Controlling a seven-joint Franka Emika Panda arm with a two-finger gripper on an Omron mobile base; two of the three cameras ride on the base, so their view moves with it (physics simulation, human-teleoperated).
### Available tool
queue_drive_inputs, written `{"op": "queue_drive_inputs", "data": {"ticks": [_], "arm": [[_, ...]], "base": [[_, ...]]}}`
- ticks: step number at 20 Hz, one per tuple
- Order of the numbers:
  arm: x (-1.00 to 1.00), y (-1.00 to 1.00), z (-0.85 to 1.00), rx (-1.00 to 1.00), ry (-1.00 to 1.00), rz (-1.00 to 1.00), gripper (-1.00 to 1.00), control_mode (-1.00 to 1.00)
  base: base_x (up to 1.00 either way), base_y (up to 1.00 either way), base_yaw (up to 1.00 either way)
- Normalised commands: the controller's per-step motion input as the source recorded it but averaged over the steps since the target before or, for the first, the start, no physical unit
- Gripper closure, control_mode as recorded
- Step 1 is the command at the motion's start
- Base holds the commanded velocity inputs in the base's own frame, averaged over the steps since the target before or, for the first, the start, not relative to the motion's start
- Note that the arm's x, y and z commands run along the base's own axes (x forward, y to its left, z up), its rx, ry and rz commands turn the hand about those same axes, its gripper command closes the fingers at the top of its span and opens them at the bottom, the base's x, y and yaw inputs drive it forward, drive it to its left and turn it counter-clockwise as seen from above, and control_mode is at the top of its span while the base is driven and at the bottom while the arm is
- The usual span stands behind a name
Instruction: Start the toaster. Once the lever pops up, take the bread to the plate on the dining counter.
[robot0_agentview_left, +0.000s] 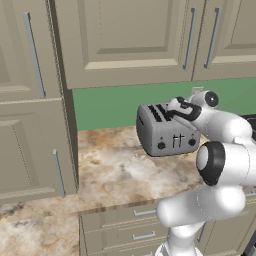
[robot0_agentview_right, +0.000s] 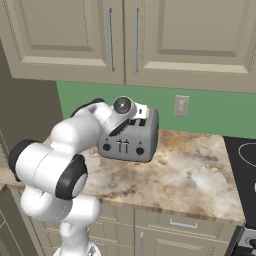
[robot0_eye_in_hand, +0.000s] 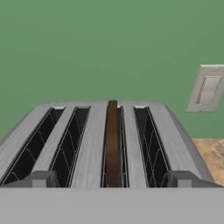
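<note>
The grey four-slot toaster (robot0_agentview_left: 167, 131) (robot0_agentview_right: 131, 139) stands on the marbled worktop by the green wall, with two knobs and two thin levers (robot0_agentview_left: 178, 141) on its front. From the third slot of the toaster top (robot0_eye_in_hand: 92, 144) a thin dark brown bread (robot0_eye_in_hand: 112, 140) slice sticks up on edge. My gripper (robot0_agentview_left: 173, 108) (robot0_agentview_right: 143, 113) (robot0_eye_in_hand: 112, 183) hovers just above the toaster's top, open, its fingertips (robot0_eye_in_hand: 41, 179) wide apart on either side of the bread's slot and not touching the slice. The plate and the dining counter are out of view.
Beige wall cabinets hang above the toaster, and a tall cabinet (robot0_agentview_left: 30, 125) closes off the worktop (robot0_agentview_left: 115, 170) on the left. A wall outlet (robot0_agentview_right: 181, 105) (robot0_eye_in_hand: 209, 89) sits right of the toaster. A black stovetop (robot0_agentview_right: 244, 160) lies further right.
</note>
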Motion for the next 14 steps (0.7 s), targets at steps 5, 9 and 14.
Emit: {"op": "queue_drive_inputs", "data": {"ticks": [5,9,14], "arm": [[0.13,0.0,-0.02,0.0,0.04,0.0,-1.0,-1.0],[0.17,0.0,-0.02,0.0,0.05,0.0,-1.0,-1.0],[0.16,0.0,-0.02,0.0,0.05,0.0,-1.0,-1.0]], "base": [[0.0,0.0,0.0],[0.0,0.0,0.0],[0.0,0.0,0.0]]}}
